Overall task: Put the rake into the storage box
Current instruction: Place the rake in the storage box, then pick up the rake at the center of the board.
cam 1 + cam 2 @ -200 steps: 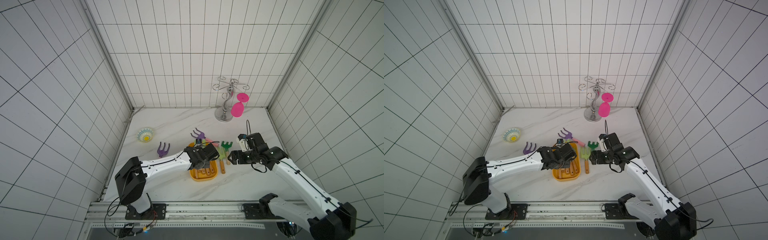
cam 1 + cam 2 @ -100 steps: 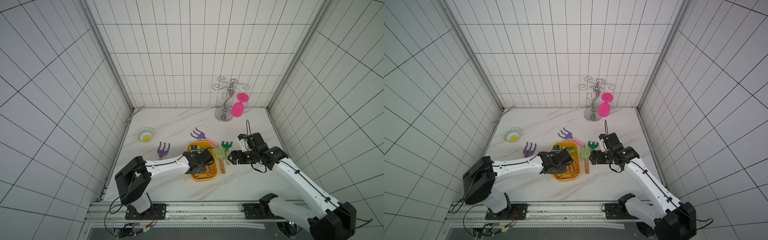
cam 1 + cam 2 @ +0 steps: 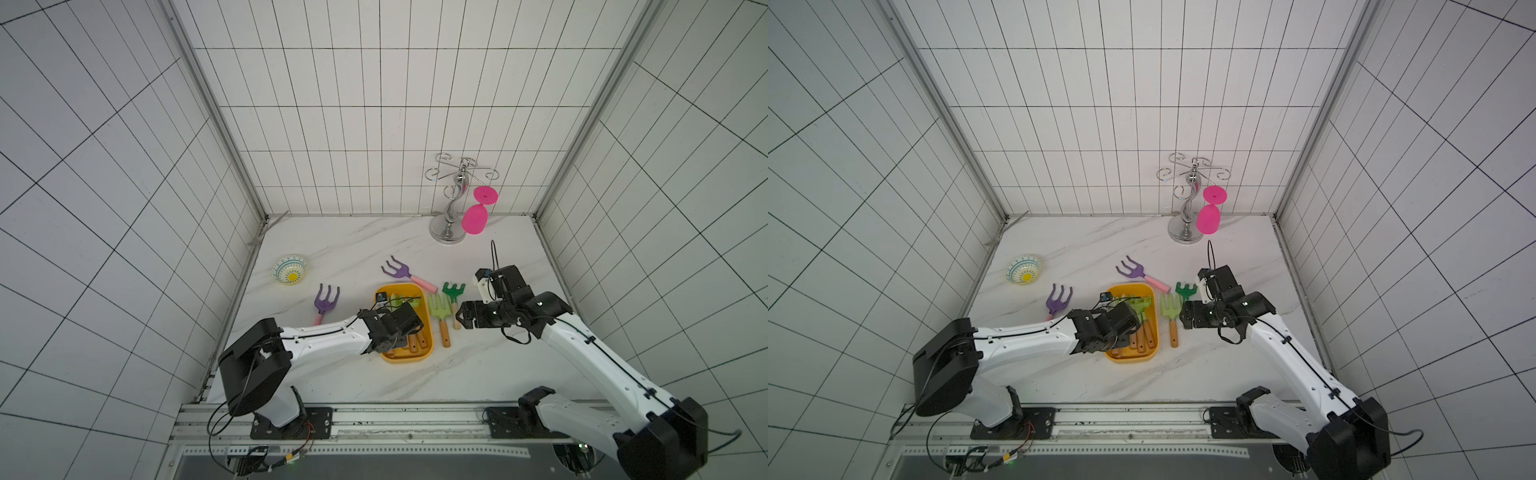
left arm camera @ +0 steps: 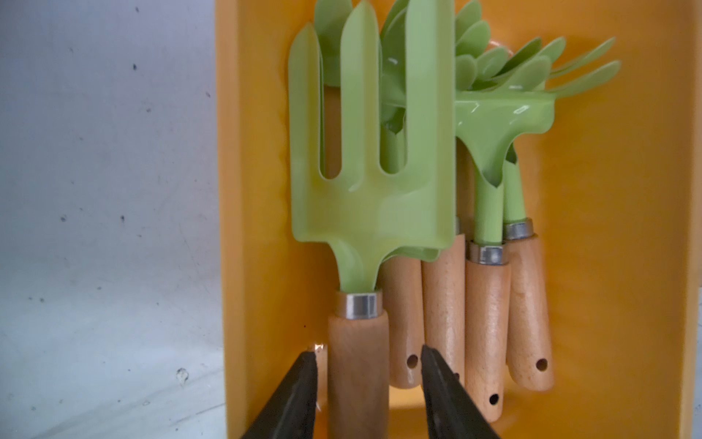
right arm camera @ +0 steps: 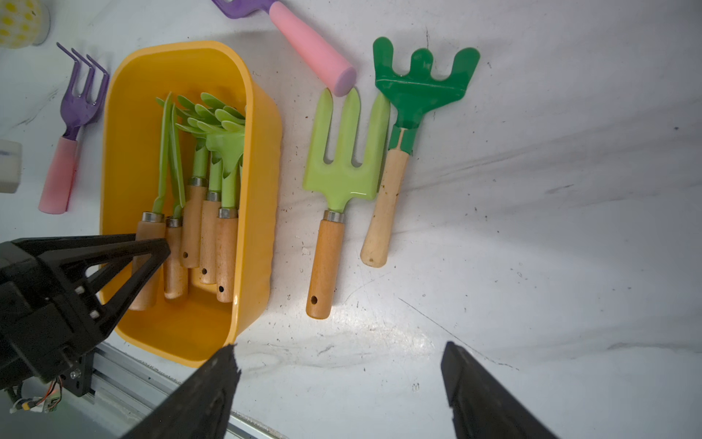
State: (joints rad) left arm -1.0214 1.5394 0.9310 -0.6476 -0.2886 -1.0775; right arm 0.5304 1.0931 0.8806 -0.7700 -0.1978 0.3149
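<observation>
— Is your rake [image 4: 364, 190] boxed?
— Yes, it lies in the storage box [image 4: 607, 190], your left tool [image 4: 368, 349] released astride its handle. Your right tool [image 5: 339, 345] is spread, empty. A dark green rake [image 5: 418, 87] waits on the tabletop [image 5: 532, 266].

There's the rake [image 4: 372, 197], lying in the storage box [image 3: 409, 358]: pale green three-tined head, steel collar, plain wooden handle. It runs lengthwise, close along one long wall, tines toward the far end and handle toward the robot. From the right wrist the head shows edge-on, tipped up on its side. And the box itself is a shallow yellow-orange tub with rounded corners, sitting flat on the bench [image 3: 374, 249].
</observation>
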